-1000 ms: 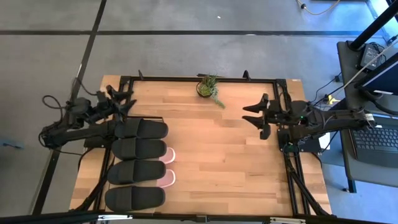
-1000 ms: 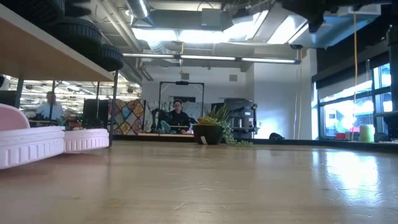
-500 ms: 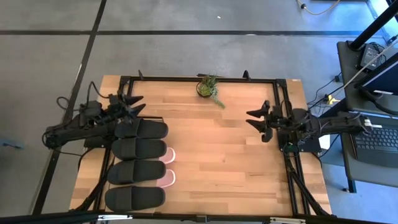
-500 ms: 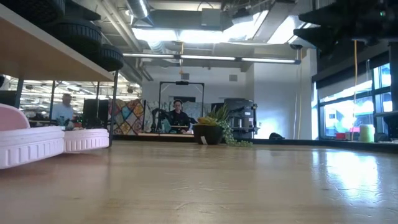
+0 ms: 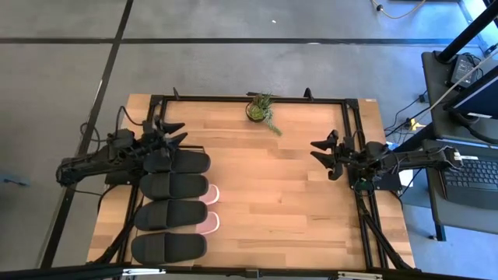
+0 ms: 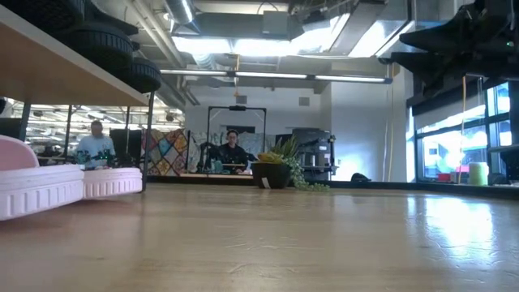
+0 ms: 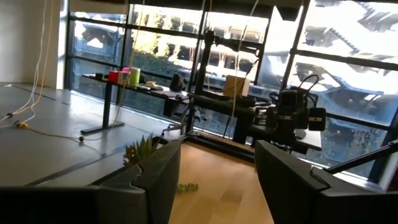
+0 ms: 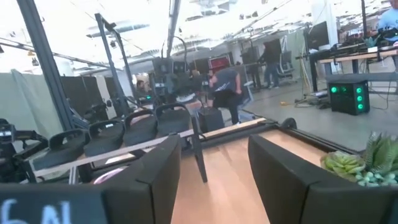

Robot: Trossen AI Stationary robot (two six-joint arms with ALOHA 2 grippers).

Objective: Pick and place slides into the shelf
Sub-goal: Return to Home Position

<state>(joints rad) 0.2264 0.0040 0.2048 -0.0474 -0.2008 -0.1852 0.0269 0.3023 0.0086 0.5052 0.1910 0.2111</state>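
Observation:
Four black slides (image 5: 173,205) lie side by side in a column on top of the shelf (image 6: 57,77) at the table's left side, and they hide its plank in the high view. Two pink slides (image 5: 210,209) rest with their soles on the tabletop under the shelf (image 6: 49,191), with only their ends showing from above. My left gripper (image 5: 180,131) hovers open at the far end of the row, just beyond the farthest black slide. My right gripper (image 5: 313,149) hangs open over the table's right part, away from every slide.
A small potted plant (image 5: 261,110) stands at the middle of the far edge. A dark metal frame (image 5: 354,124) runs around the tabletop. Bare wood (image 5: 264,202) lies between the shelf and my right arm (image 6: 462,45). People sit in the room beyond (image 6: 233,150).
My left gripper has moved toward the table's right, along the far end of the slide row. My right gripper has come down toward the table; in the low view the arm has sunk in from the top. No slide has moved.

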